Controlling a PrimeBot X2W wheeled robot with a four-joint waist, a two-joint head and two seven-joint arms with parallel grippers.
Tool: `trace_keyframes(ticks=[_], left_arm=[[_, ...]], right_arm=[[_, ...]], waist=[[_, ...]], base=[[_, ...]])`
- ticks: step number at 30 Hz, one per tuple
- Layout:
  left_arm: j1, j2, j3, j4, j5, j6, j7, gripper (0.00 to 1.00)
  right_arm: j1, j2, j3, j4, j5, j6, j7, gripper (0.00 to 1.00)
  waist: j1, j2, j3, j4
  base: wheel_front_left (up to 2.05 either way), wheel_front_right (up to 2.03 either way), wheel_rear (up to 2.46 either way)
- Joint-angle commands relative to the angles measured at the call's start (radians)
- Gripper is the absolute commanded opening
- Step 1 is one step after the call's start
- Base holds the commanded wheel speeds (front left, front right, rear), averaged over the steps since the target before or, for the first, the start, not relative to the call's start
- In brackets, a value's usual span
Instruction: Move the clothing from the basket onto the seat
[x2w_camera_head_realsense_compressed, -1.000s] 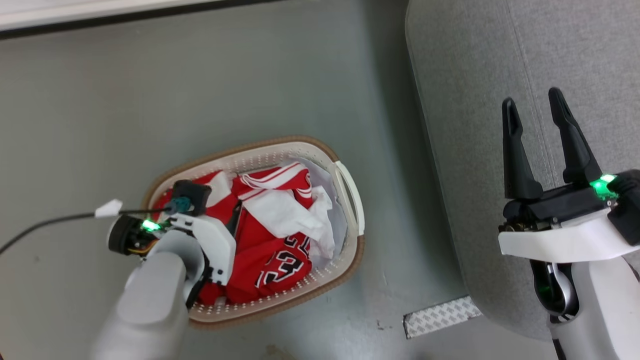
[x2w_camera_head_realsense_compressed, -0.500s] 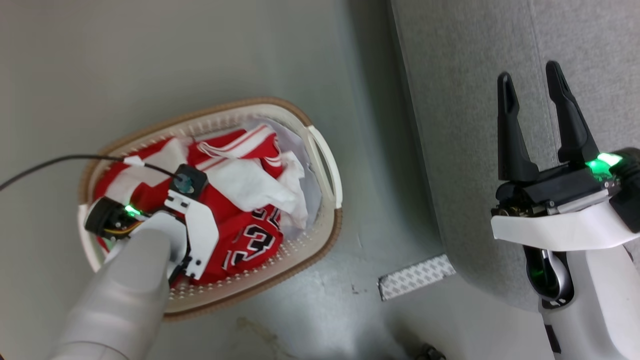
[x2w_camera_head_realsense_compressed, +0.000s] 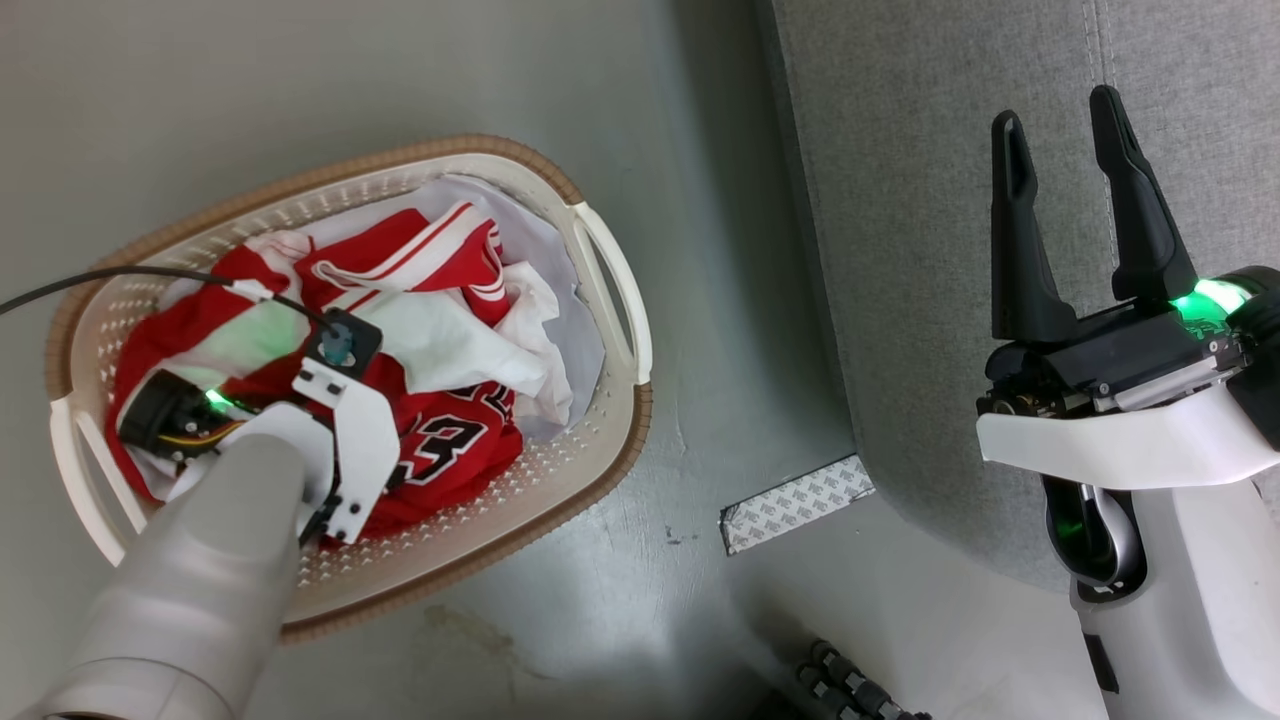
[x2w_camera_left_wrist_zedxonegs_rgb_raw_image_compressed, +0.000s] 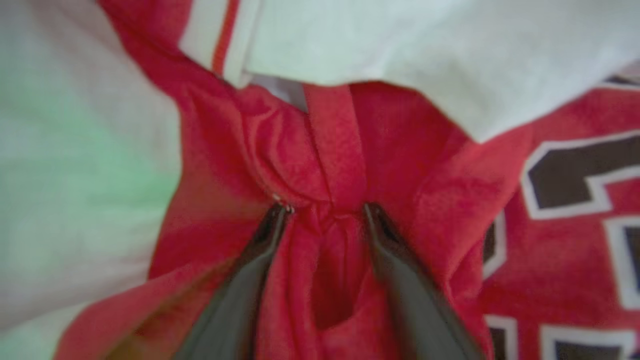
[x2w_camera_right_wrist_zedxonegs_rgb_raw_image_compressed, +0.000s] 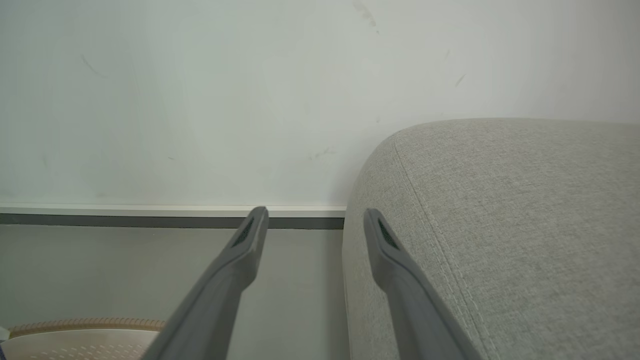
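Clothing (x2w_camera_head_realsense_compressed: 440, 470): lay bunched inside basket (x2w_camera_head_realsense_compressed: 560, 470). Left gripper (x2w_camera_left_wrist_zedxonegs_rgb_raw_image_compressed: 322, 212), inside basket: jaws spread, straddling a red fold, seemingly not yet pinched; it needed full closure before lifting. Right gripper (x2w_camera_head_realsense_compressed: 1060, 140), right of basket over seat (x2w_camera_head_realsense_compressed: 900, 250): spread, empty.

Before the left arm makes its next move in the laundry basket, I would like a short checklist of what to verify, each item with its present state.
1. Left gripper on the red jersey with white panels, not on the plain pale cloth: ok.
2. Red fold bunched between its fingers: ok.
3. Jaws closed on that fold: not ok, they stand apart.
4. Jersey free of the pale cloth for lifting: cannot tell.
5. Right gripper open, holding nothing, away from the oval cream plastic basket: ok.
6. Light-grey fabric sofa beside the basket: ok.
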Motion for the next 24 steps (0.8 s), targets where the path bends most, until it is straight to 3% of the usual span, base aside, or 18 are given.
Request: trace_keyframes(ticks=[1,10,24], left_arm=[[-0.002,0.006,-0.010,0.006,-0.015,0.002,-0.011,0.00],[0.030,-0.031,-0.070,-0.009,-0.088,0.002,-0.084,0.00],[0.151,-0.136,-0.142,-0.062,-0.272,0.002,-0.272,0.00]], right_arm=[[-0.008,0.003,-0.002,-0.003,0.013,-0.002,-0.004,1.00],[-0.003,0.002,-0.018,0.019,-0.006,-0.002,-0.004,1.00],[0.082,-0.042,-0.048,0.063,-0.044,-0.002,-0.004,1.00]], waist=[[-0.0001,0.0000,0.000,0.000],[-0.0001,0.0000,-0.084,0.039],[-0.0001,0.0000,-0.410,0.174]], base=[[0.00,0.00,0.00],[0.00,0.00,0.00],[0.00,0.00,0.00]])
